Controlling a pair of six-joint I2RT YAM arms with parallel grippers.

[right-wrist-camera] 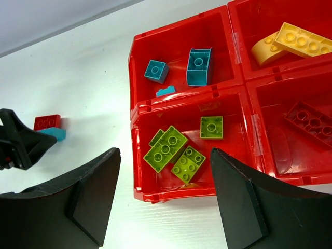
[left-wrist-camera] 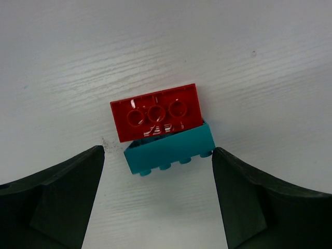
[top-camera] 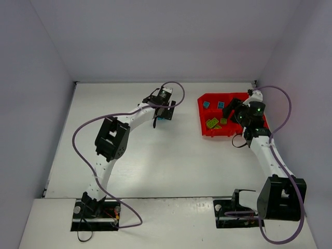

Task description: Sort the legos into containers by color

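Left tool (left-wrist-camera: 157,155), jaws wide apart and empty, straddles red brick (left-wrist-camera: 155,111) overlapping cyan brick (left-wrist-camera: 168,151) on table (left-wrist-camera: 259,52), apparently for pickup. Right tool (right-wrist-camera: 163,155), jaws apart, empty, hangs over tray (right-wrist-camera: 171,196) holding colour-sorted legos (right-wrist-camera: 198,66).

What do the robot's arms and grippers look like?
Both the left arm and right arm have white tubular links and boxy black joint housings. A purple cable loops along each. The left gripper and right gripper have broad, wedge-shaped black fingers. A small green light glows on the right wrist.
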